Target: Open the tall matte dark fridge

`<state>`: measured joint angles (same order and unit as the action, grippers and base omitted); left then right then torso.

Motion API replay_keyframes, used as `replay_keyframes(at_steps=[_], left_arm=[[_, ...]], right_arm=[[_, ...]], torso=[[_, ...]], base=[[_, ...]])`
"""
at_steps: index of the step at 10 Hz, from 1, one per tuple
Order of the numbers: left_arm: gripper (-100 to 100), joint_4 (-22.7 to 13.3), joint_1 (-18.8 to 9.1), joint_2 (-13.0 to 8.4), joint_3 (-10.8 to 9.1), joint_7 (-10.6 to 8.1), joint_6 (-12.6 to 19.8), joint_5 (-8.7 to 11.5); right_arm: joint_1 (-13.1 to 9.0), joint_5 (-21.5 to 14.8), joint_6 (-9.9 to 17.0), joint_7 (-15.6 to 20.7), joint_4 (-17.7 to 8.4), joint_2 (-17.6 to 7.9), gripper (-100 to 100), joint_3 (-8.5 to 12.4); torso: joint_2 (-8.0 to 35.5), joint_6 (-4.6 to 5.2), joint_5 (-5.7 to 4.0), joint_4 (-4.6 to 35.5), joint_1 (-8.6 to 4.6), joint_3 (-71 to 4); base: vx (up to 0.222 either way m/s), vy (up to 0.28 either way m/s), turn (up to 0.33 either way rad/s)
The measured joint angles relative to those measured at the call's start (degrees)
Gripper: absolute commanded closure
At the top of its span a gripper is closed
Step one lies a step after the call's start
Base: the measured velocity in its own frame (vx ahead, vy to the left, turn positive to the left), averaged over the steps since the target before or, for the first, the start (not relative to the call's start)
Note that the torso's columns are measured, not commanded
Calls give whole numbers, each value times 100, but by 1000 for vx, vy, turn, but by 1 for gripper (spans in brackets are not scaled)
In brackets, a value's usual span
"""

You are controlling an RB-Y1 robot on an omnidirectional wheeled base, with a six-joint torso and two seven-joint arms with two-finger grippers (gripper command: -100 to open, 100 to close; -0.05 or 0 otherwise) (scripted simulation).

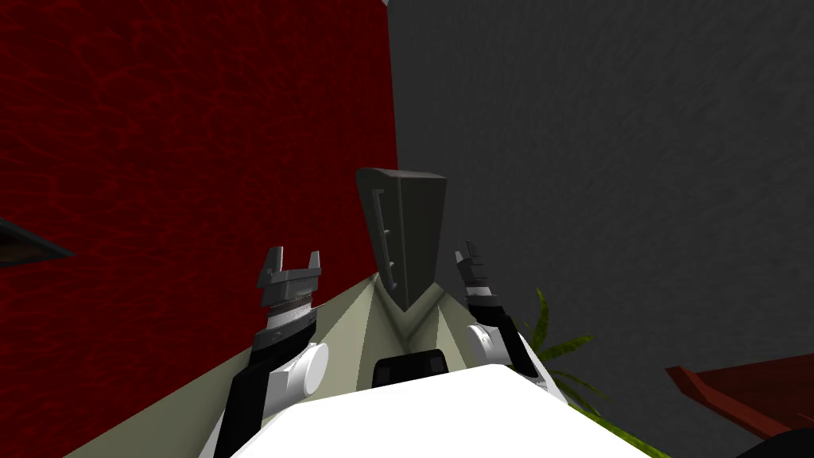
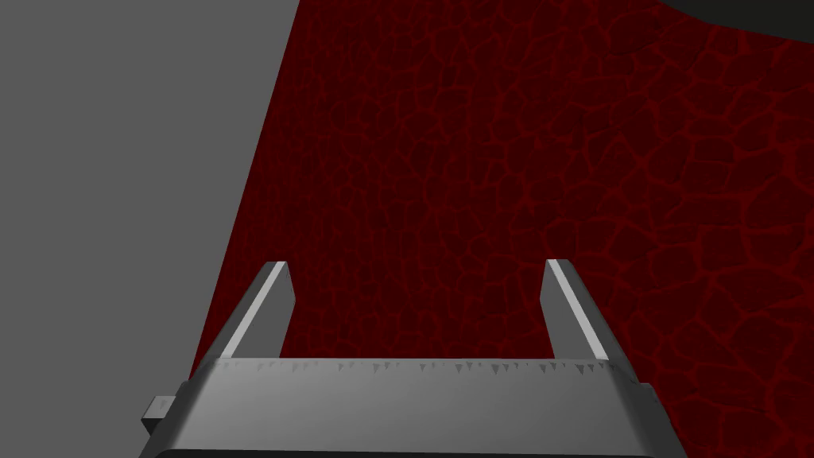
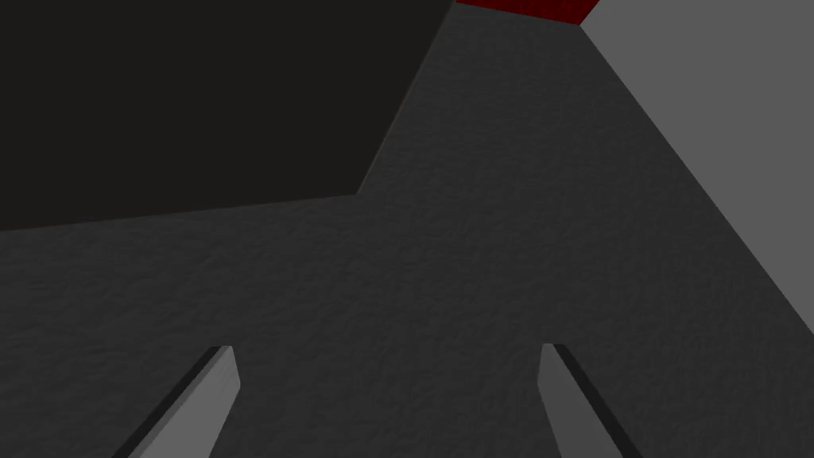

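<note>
A tall dark grey fridge stands in the corner where the red wall meets the dark grey wall, ahead of me. A long bar handle runs down its front near the left edge, and the door looks closed. My left gripper is raised to the fridge's left, apart from it, open and empty; its fingers stand wide against the red wall. On the fridge's right my right gripper is also raised, open, fingers spread. The fridge's dark side shows beyond them.
The red cracked-pattern wall runs along the left and the dark grey wall along the right. A green plant stands by my right arm. A reddish-brown furniture edge sits at the far right. Pale floor lies before the fridge.
</note>
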<state>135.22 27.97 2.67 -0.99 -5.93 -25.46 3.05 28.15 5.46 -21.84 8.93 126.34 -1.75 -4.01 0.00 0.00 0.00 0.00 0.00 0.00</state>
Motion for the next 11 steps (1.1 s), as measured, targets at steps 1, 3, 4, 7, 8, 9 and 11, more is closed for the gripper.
replay_keyframes(at_steps=[1, 3, 4, 7, 8, 9, 11], left_arm=[[0, 0, 0, 0, 0, 0, 0, 0], [0, 1, 0, 0, 0, 0, 0, 0], [0, 1, 0, 0, 0, 0, 0, 0], [0, 1, 0, 0, 0, 0, 0, 0], [0, 2, 0, 0, 0, 0, -1, 0], [0, 2, 0, 0, 0, 0, -1, 0], [0, 0, 0, 0, 0, 0, 0, 0]], right_arm=[[0, 0, 0, 0, 0, 0, 0, 0], [0, 0, 0, 0, 1, 0, 0, 0], [0, 0, 0, 0, 1, 0, 0, 0], [0, 0, -1, 0, 2, 0, 0, 0], [0, 0, -1, 0, 2, 0, 0, 0], [0, 0, -1, 0, 2, 0, 0, 0], [-4, -1, -7, 25, -33, -115, -100, 26]], torso=[[232, 0, 0, 235, 0, -467], [1003, 0, 0, 1006, 0, -2014], [1422, 0, 0, 1424, 0, -2850], [2693, 0, 0, 2691, 0, -5381], [3116, 0, 0, 3114, 0, -6227], [3539, 0, 0, 3537, 0, -7073], [4150, 0, 0, 4148, 1, -8316]], base=[[0, 0, 0], [0, 0, 0], [0, 0, 0], [0, 0, 0], [0, 0, 0], [0, 0, 0], [29, 9, 29]])
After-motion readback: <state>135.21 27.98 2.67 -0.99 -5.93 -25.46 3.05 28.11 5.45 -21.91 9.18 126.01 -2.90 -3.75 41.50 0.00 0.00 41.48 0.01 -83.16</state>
